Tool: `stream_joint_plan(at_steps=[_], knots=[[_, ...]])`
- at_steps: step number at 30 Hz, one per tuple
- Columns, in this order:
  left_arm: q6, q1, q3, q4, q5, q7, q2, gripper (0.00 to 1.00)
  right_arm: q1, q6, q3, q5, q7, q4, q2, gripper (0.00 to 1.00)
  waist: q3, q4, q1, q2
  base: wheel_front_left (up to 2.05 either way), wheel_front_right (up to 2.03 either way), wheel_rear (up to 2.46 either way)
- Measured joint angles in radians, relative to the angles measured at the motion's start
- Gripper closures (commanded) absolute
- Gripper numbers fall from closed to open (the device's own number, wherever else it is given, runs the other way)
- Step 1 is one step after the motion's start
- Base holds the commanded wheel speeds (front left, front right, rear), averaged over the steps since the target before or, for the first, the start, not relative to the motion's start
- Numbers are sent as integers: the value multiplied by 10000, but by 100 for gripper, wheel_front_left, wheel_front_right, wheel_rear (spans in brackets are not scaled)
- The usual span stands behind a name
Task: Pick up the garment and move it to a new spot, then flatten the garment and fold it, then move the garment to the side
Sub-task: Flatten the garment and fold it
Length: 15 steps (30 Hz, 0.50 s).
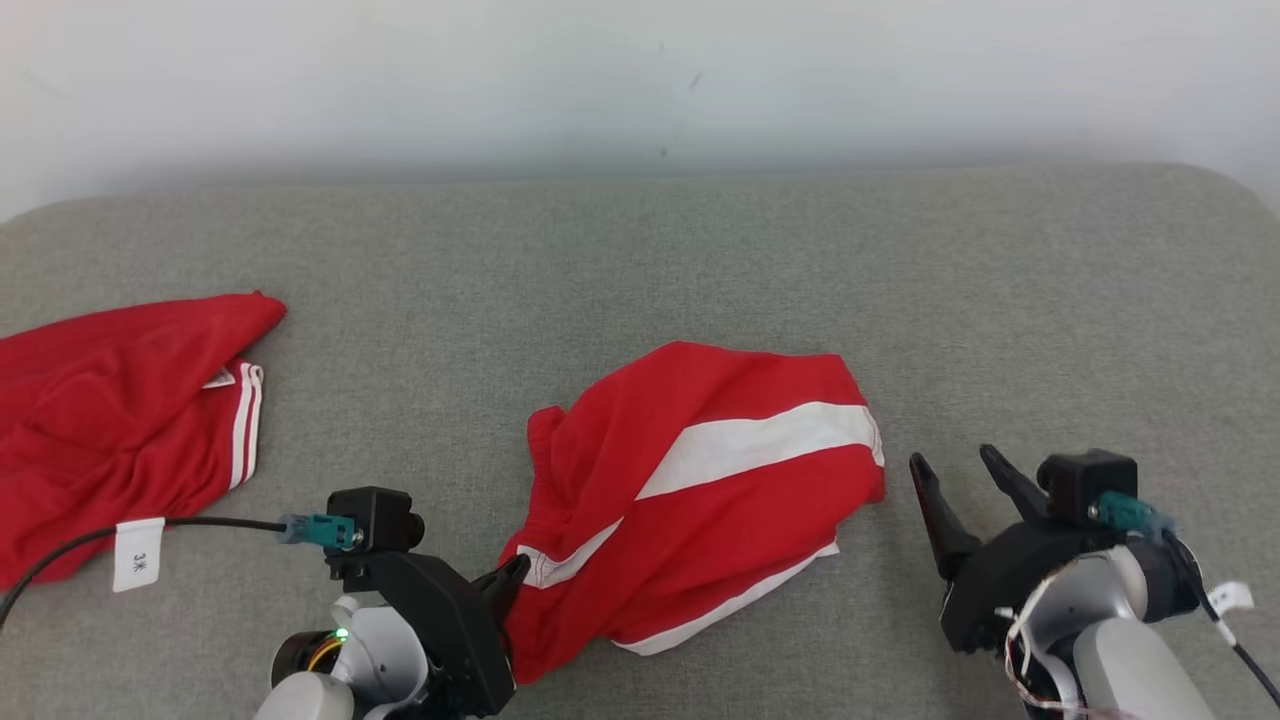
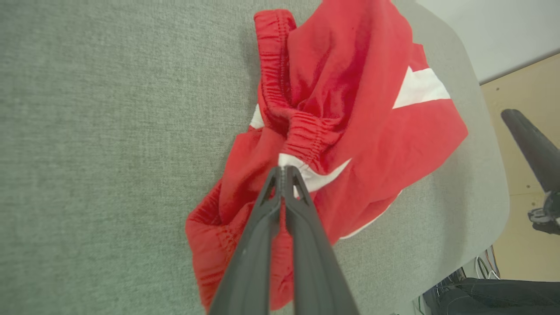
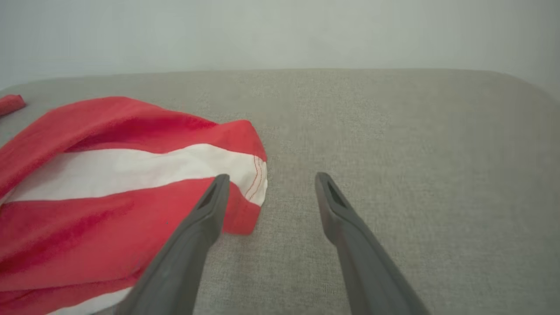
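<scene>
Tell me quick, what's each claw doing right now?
Left gripper: shut on the red shorts.
Right gripper: open, holding nothing, beside the shorts.

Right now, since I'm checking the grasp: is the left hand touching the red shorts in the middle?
Touching. The left wrist view shows the left hand shut, pinching the white edge of the middle shorts beside the waistband.

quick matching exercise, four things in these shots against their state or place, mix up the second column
1 left hand
2 right hand
3 striped garment
4 second red garment

a open, beside the hem
b far left in head view
c shut on cloth
d crumpled in the middle

Pairs: 1-c, 2-a, 3-d, 4-b
</scene>
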Motion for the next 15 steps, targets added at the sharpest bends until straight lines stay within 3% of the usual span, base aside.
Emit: stream_joint_plan(at_steps=[6, 15], knots=[[-12, -9, -171, -104, 56, -59, -71, 100, -1218, 0, -502, 201, 807, 1593, 113, 0, 263, 222, 0, 0, 0, 0, 0], [-13, -207, -259, -113, 153, -109, -132, 100, -2536, 0, -832, -512, 1498, 3218, 249, 0, 655, 618, 1, 0, 0, 0, 0]])
